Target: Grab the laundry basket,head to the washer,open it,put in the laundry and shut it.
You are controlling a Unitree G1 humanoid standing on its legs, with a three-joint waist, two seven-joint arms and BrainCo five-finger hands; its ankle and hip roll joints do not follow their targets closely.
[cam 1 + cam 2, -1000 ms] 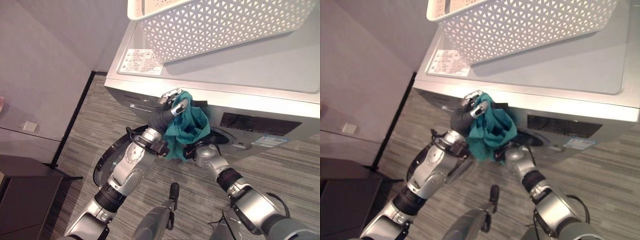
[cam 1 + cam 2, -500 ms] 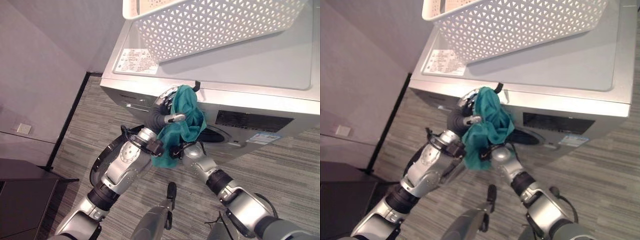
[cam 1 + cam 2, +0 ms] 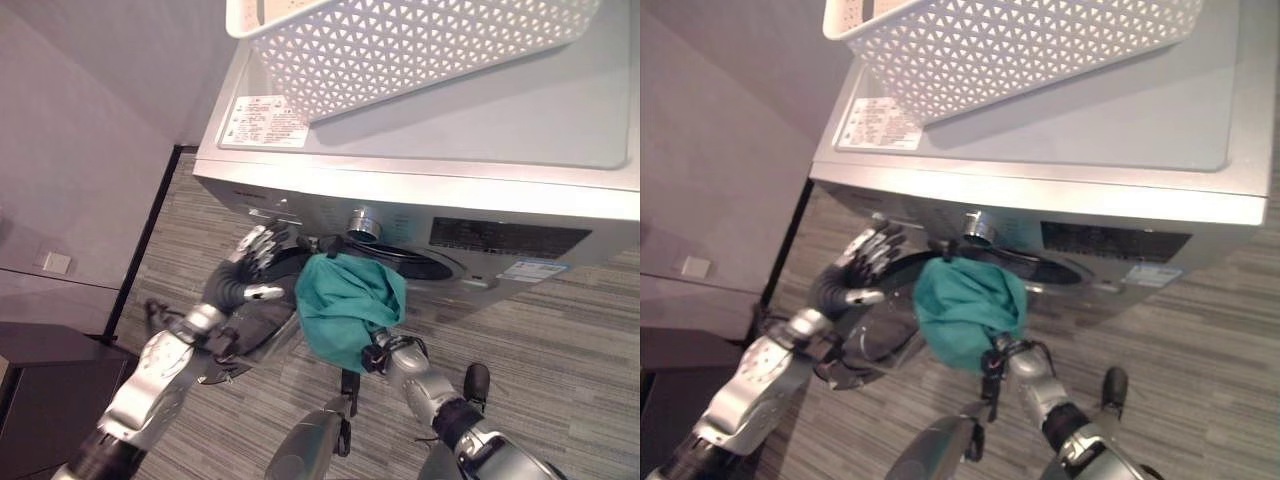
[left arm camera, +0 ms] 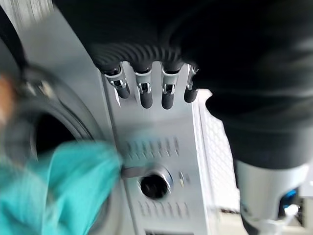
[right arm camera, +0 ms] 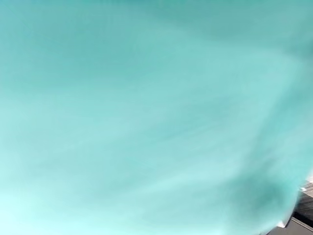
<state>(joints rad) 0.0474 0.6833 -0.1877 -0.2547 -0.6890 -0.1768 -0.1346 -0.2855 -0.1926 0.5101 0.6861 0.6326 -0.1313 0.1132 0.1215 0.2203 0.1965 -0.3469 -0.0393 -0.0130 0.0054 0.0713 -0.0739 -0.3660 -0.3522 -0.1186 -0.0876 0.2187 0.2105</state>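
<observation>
The right robot hand point(image 3: 378, 352) grips the teal cloth point(image 3: 348, 305) at its lower end. At nine o'clock from the cloth, the left robot hand point(image 3: 255, 262) hangs released, fingers spread, before the washer point(image 3: 420, 170). The cloth drapes at the washer's open drum mouth, and the white laundry basket point(image 3: 420, 45) rests on the washer's top at twelve o'clock.

The left hand point(image 3: 252, 268) is letting go of the cloth point(image 3: 348, 308) and drawing aside, fingers spread; the cloth is held in the right hand before the drum opening point(image 3: 425, 264).
</observation>
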